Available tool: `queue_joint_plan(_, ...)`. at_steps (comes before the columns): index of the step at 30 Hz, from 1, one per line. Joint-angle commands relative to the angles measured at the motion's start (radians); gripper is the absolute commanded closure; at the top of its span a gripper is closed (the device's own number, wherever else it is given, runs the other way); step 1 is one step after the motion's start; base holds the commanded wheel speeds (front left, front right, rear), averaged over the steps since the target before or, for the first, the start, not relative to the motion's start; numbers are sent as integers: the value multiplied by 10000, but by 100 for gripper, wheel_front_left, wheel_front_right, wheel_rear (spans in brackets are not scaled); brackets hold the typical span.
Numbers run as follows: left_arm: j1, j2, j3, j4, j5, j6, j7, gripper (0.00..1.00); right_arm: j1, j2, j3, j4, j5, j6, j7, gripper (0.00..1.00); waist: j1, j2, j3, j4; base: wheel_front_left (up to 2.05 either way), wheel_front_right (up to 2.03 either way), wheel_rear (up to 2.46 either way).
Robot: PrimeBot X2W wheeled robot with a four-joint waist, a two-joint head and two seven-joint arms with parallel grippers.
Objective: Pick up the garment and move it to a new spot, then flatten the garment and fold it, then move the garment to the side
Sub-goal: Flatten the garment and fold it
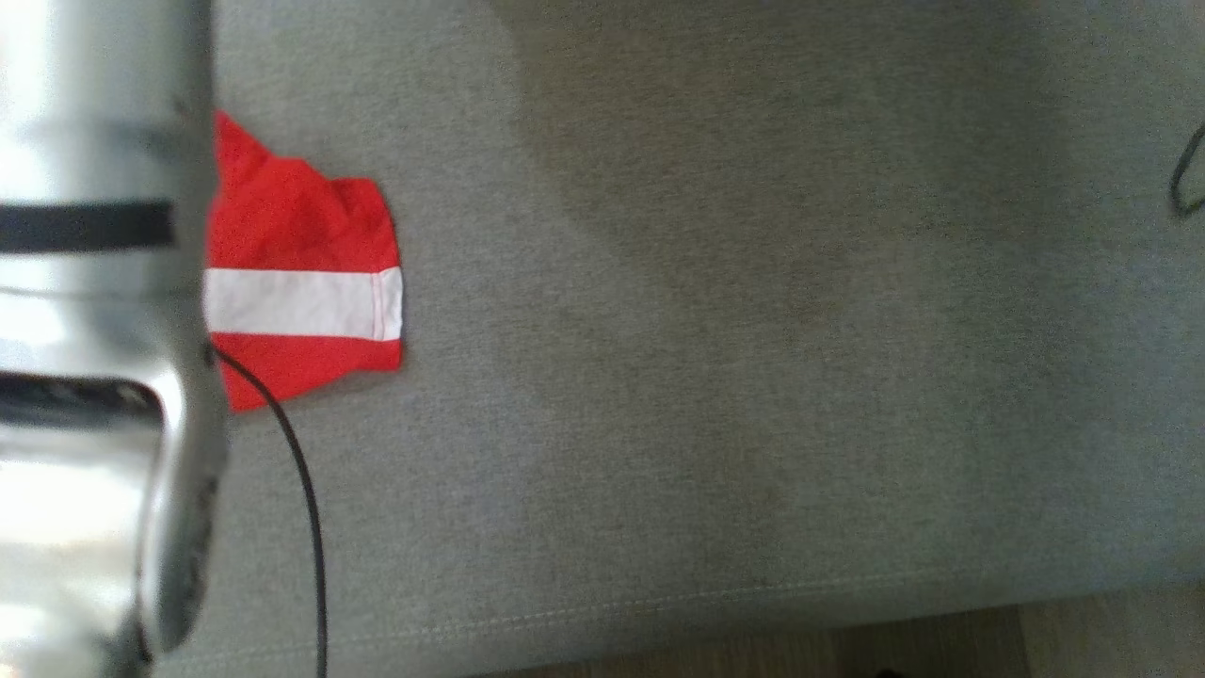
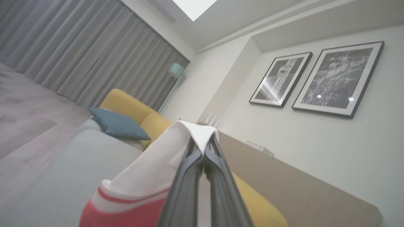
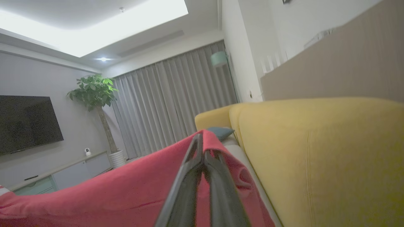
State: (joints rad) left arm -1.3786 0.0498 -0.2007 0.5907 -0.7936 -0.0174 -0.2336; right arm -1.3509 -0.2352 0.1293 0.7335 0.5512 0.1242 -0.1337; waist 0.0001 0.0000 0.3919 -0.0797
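Note:
The garment (image 1: 301,273) is red with a broad white stripe and hangs or lies over the grey sofa seat (image 1: 706,330) at the left of the head view. A shiny pale forearm (image 1: 94,330) hides its left part. In the left wrist view my left gripper (image 2: 203,151) is shut on the white stripe of the garment (image 2: 151,176), which drapes down from the fingertips. In the right wrist view my right gripper (image 3: 202,151) is shut on a red edge of the garment (image 3: 126,195), and the cloth sags away to the left.
A black cable (image 1: 306,508) runs down from the forearm across the seat. The seat's front seam and a strip of floor (image 1: 941,640) show at the bottom. A yellow sofa back (image 3: 315,157) and a blue cushion (image 2: 118,124) stand behind the seat.

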Motion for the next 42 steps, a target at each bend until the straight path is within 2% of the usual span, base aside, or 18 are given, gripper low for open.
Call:
queue_joint_plan(1,133,265,-37,-176,50,-138,-52,100,278,85,217,-130,286,65,-75,100,-1,0,70,104,0,0,0)
queue_joint_plan(6,1822,182,-534,180,162,-493,-155,100,1897,71,1090,390,1525,65,230,100,-1,0,-104,238,0,0,0)
queue_joint_plan(10,3299,255,-760,361,148,-661,-179,100,3187,-65,1826,355,2540,65,896,100,-1,0,-412,303,0,0,0)
queue_joint_plan(18,6084,747,-1513,-17,192,-881,344,100,5046,-1038,2837,344,3511,65,2338,100,-1,0,-1311,390,0,0,0)
queue_joint_plan(25,7967,1267,-2192,-1429,122,-941,1338,100,5984,-2055,3488,141,3734,65,3719,100,-1,0,-1950,466,0,0,0)
queue_joint_plan(32,9413,1869,-2581,-3137,-29,-715,2387,100,6834,-2920,4059,-361,3676,65,4687,100,-1,0,-2403,477,0,0,0)
queue_joint_plan(42,11008,2793,-3000,-5030,-432,-485,3858,100,7894,-3486,4469,-916,3494,65,5435,100,-1,0,-3010,357,0,0,0)
